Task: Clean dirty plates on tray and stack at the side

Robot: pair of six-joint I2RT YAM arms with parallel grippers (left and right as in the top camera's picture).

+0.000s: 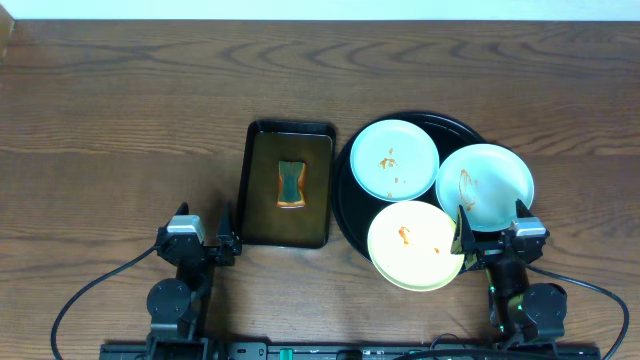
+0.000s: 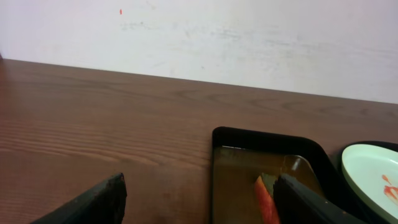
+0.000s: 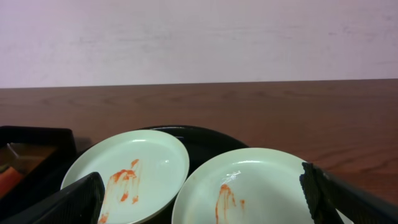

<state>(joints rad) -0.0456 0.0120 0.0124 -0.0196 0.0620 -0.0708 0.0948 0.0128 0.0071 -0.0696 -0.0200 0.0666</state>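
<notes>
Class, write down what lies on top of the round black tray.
Three smeared plates: left mint plate, right mint plate, cream plate. They hide most of the tray floor; anything beneath them cannot be seen.

Overhead straight down, wrist views low, close, facing the wall point(image 2: 249, 37) — sharing one mint plate point(image 2: 372, 169)

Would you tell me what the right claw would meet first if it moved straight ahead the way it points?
Probably the wall directly ahead of the right claw; it would pass above the smeared pale plates.
</notes>
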